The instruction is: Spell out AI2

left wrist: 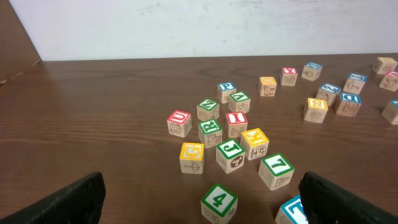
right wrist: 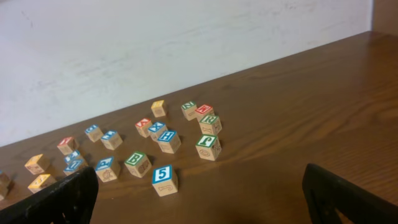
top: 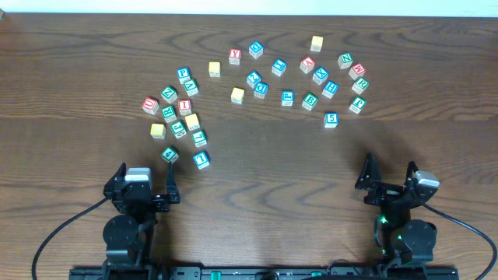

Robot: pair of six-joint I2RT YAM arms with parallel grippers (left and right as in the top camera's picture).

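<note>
Lettered wooden blocks lie scattered across the far half of the table. A red I block sits in the left cluster and also shows in the left wrist view. A red block that looks like an A sits in the right cluster, and it also shows in the right wrist view. I cannot pick out a 2 block for certain. My left gripper is open and empty near the front edge, short of a green 4 block. My right gripper is open and empty, short of a blue 5 block.
A green 4 block and a blue 1 block lie nearest the left gripper. Yellow blocks lie mid-table. A white wall runs behind the table's far edge. Bare wood lies between the two grippers.
</note>
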